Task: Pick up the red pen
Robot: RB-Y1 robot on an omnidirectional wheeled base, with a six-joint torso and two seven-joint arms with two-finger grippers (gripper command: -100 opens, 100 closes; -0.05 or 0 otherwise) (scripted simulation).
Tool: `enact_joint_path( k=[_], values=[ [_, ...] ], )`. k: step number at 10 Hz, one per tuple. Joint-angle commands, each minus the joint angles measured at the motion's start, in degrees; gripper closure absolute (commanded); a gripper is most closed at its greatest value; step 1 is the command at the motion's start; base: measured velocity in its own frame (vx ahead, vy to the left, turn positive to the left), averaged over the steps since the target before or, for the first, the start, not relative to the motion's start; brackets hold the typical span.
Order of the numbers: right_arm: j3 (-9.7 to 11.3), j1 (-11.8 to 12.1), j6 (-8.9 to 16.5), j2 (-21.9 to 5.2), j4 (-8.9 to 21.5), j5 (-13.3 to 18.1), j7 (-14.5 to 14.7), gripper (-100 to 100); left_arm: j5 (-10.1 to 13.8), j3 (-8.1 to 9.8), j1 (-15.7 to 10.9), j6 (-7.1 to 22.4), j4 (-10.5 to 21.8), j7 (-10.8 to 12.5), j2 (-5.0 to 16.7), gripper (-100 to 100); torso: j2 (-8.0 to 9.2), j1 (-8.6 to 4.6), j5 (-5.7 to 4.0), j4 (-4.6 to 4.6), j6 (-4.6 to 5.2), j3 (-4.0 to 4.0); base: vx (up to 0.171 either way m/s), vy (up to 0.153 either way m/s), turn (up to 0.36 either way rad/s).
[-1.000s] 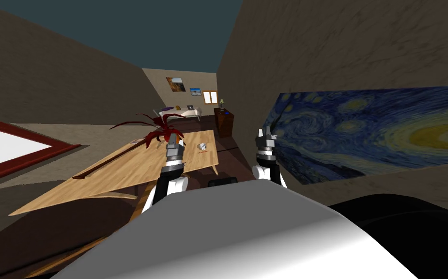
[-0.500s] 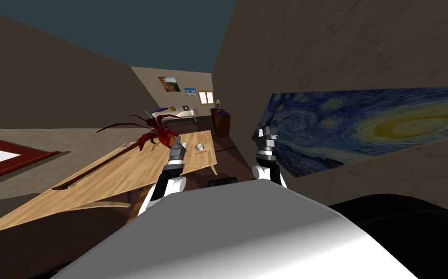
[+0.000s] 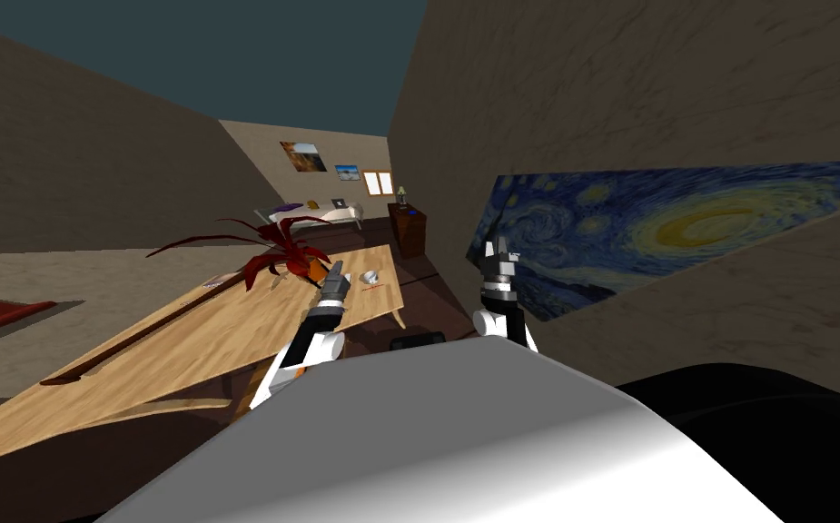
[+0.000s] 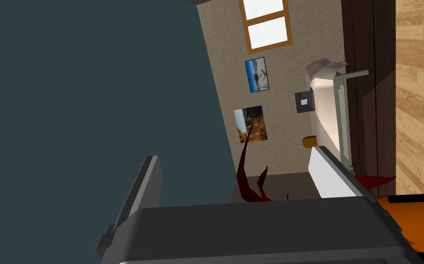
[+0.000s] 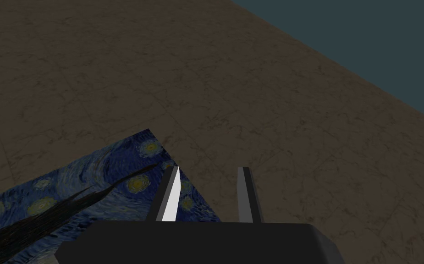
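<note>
left tool [image 3: 337, 266] gapes over grained wooden table [image 3: 227, 327] near red pen [image 3: 371, 288].

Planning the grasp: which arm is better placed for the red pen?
Left: the left gripper hovers above the table near the red pen; the right gripper is beside the painting.

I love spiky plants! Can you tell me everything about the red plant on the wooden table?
The plant with long, narrow dark red leaves stands near the far end of the light wooden table. Its leaves fan out and droop like spider legs, one stretching far sideways. They rise from a small orange pot, partly hidden. My open left gripper hovers close beside it, apparently not touching; leaf tips show between its fingers in the left wrist view.
</note>
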Motion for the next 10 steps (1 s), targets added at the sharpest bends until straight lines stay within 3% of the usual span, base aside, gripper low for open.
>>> enact_joint_path(
  k=[1, 2, 3, 6, 7, 8, 9, 10],
  values=[
    [0.0, 0.0, 0.0, 0.0, 0.0, 0.0, 0.0, 0, 1.7, 0.15, -0.5, 2.9, 2.1, 0.6, 1.5, -100, 0.00, 0.00, 0.00, 0.00, 0.00, 0.00, -0.019, 0.009, -0.167],
    [0.0, 0.0, 0.0, 0.0, 0.0, 0.0, 0.0, 0, 1.7, 0.15, -0.5, 3.2, 2.1, 0.6, 1.5, -100, 0.01, 0.01, 0.00, 0.00, 0.03, 0.00, -0.018, 0.011, -0.090],
    [0.0, 0.0, 0.0, 0.0, 0.0, 0.0, 0.0, 0, 3.5, 0.58, -1.1, 5.4, 4.1, 1.4, 3.2, -100, 0.00, 0.00, 0.00, 0.00, 0.01, 0.00, -0.020, 0.008, -0.238],
    [0.0, 0.0, 0.0, 0.0, 0.0, 0.0, 0.0, 0, 5.4, 0.98, -1.7, 9.2, 6.3, 2.2, 4.9, -100, 0.01, 0.02, 0.01, 0.00, 0.04, 0.00, -0.020, 0.013, -0.140],
    [0.0, 0.0, 0.0, 0.0, 0.0, 0.0, 0.0, 0, 7.4, 1.36, -2.3, 11.0, 8.7, 3.1, 6.6, -100, -0.01, 0.03, 0.01, 0.00, 0.00, 0.00, -0.018, 0.015, -0.242],
    [0.0, 0.0, 0.0, 0.0, 0.0, 0.0, 0.0, 0, 7.4, 1.36, -2.3, 12.3, 8.7, 3.1, 6.6, -100, 0.00, 0.04, 0.01, 0.00, 0.03, 0.00, -0.016, 0.018, -0.123],
    [0.0, 0.0, 0.0, 0.0, 0.0, 0.0, 0.0, 0, 9.5, 1.71, -2.9, 13.9, 11.0, 4.1, 8.2, -100, -0.01, 0.05, 0.01, 0.00, -0.01, 0.00, -0.016, 0.016, -0.271],
    [0.0, 0.0, 0.0, 0.0, 0.0, 0.0, 0.0, 0, 9.5, 1.71, -2.9, 15.2, 11.2, 4.1, 8.2, -100, -0.02, 0.05, 0.01, 0.00, 0.04, -0.01, -0.014, 0.020, -0.110]
  ],
)
